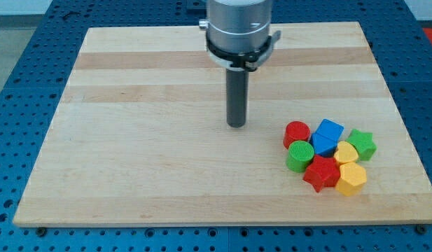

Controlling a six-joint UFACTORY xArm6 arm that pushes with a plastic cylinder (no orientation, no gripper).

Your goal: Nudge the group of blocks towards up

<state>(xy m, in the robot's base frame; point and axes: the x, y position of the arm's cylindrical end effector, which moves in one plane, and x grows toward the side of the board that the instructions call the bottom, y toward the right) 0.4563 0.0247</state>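
Several blocks sit tightly grouped at the view's lower right of the wooden board (145,161): a red cylinder (296,132), a blue cube (328,136), a green star (362,144), a green cylinder (300,155), a yellow heart-like block (346,152), a red star (321,173) and a yellow hexagon-like block (351,179). My tip (237,125) rests on the board to the left of and slightly above the group, about a block's width and a half from the red cylinder, touching no block.
The arm's grey cylindrical body (239,28) hangs over the board's top middle. Around the board lies a blue perforated table (19,63). The group is near the board's right and bottom edges.
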